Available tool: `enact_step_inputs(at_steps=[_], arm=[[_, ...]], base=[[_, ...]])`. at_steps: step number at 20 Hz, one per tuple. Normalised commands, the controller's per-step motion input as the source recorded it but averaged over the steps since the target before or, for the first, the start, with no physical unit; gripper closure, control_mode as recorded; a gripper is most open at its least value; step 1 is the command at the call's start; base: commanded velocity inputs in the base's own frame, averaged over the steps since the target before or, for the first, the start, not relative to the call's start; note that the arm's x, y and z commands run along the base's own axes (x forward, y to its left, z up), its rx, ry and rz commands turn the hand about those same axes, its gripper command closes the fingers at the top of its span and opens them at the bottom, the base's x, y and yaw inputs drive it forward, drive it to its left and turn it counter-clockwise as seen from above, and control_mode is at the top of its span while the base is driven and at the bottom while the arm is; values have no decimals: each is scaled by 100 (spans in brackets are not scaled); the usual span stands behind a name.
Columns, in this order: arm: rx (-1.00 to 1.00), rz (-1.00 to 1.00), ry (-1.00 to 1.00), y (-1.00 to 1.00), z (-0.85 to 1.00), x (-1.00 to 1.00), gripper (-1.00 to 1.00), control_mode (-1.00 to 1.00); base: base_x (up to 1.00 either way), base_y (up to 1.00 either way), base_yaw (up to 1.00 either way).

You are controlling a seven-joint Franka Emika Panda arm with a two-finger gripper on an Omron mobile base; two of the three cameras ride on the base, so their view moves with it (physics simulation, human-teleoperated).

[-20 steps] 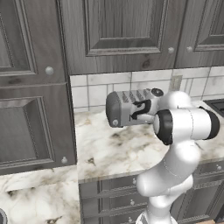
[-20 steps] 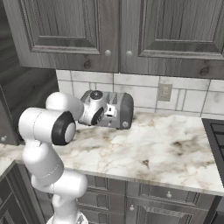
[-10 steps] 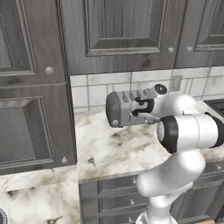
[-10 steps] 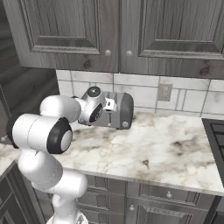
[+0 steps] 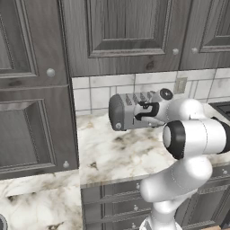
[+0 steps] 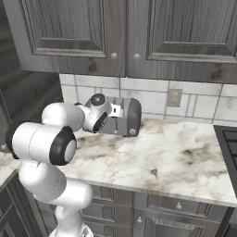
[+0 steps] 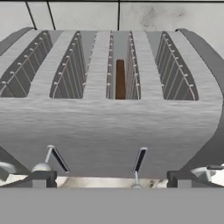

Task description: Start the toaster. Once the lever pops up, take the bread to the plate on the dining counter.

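I am holding my gripper [image 7: 109, 179] spread wide in front of the toaster [image 7: 111, 100], gripping nothing. The bread [image 7: 120, 79] is sitting in a slot at twelve o'clock.

Quick count: one toaster [image 7: 109, 127] with four slots [image 7: 68, 72] on top, one slice of bread [image 7: 120, 79] sitting in a slot, two levers [image 7: 140, 159] on the front, and one wall outlet [image 6: 174, 97].

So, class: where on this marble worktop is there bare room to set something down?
Bare marble worktop runs from the toaster right to the stove edge, and forward to the front edge. It is crowded at the toaster, where the open gripper hovers.
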Motion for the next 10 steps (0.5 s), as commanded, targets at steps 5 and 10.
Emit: enact_step_inputs(at_steps=[5, 10], arm=[[0, 0, -9, 0, 5, 0, -100, -100], [0, 0, -13, 0, 22, -1, -100, -100]], base=[[0, 0, 0], [0, 0, 0]])
